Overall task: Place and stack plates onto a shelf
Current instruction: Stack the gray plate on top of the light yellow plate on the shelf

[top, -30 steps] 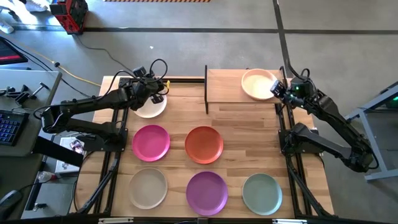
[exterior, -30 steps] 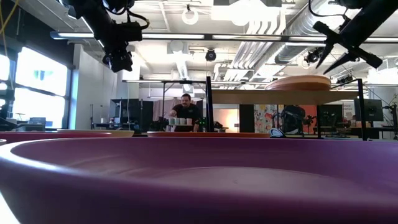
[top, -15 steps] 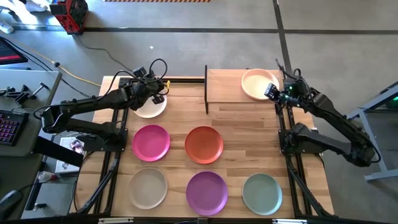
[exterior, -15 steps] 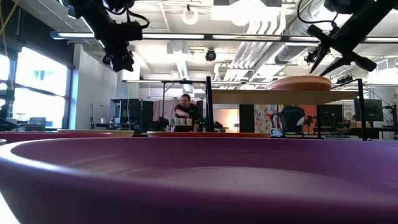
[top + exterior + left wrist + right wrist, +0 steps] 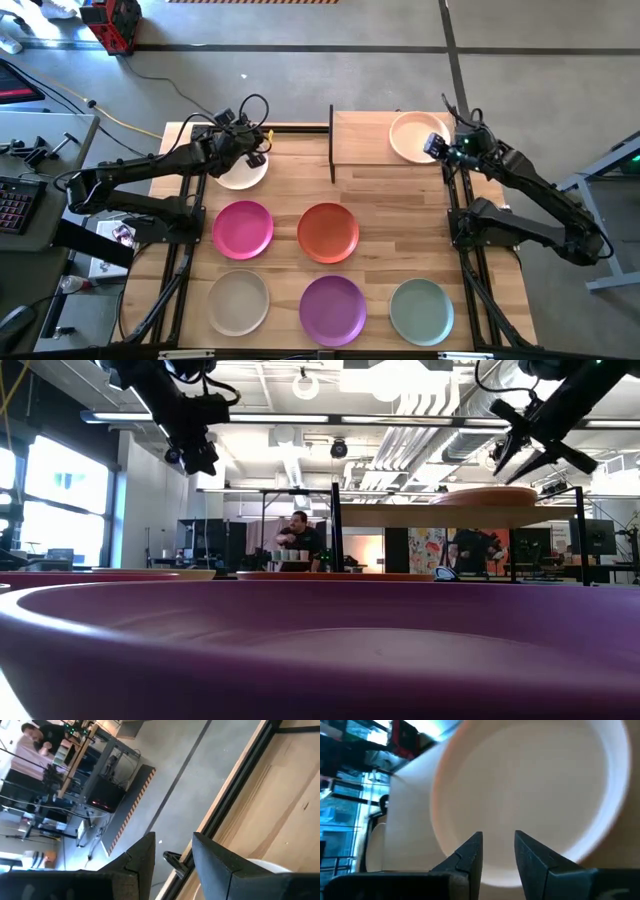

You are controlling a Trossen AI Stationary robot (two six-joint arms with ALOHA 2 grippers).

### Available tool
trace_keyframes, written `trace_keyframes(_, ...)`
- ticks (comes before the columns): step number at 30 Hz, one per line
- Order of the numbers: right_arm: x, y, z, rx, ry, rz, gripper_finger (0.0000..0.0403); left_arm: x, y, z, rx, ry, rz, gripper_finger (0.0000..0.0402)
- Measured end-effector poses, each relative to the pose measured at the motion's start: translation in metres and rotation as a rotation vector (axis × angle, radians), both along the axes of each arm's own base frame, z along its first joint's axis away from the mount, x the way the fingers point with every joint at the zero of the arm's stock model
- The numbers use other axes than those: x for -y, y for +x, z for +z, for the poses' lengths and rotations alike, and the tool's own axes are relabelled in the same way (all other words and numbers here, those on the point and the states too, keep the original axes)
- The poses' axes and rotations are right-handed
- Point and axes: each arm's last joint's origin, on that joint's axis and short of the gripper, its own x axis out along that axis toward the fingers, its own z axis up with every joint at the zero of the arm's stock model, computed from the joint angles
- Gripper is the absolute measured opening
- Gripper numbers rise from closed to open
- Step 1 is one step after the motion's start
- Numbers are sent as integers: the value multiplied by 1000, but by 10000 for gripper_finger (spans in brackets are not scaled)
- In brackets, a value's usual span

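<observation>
My right gripper (image 5: 436, 146) is hovering at the right rim of the round peach plate (image 5: 412, 135) lying on the light-wood shelf (image 5: 362, 140), upper right of the high view, fingers parted and holding nothing. My left gripper (image 5: 256, 152) is hanging open above the cream plate (image 5: 238, 176), upper left.

from above i see the slatted wooden surface (image 5: 390, 225) standing on grey concrete floor (image 5: 330, 70), with a red machine (image 5: 112, 22) off past its far left corner and a yellow cable (image 5: 130, 122) trailing toward it. left of the surface sits a keyboard (image 5: 12, 205). at table height, a person (image 5: 298, 542) in dark clothing stands far back in the room under ceiling ducts (image 5: 420, 405).
</observation>
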Motion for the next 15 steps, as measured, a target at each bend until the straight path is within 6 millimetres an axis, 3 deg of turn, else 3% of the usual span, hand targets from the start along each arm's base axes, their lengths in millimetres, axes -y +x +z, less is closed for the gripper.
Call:
trace_keyframes(6,6,10,17,146,-152,133,94,7,-2,-9,50,-149,-36,119)
trace_keyframes(15,1,25,40,369,-294,402,94,33,-5,-27,191,-614,-67,119)
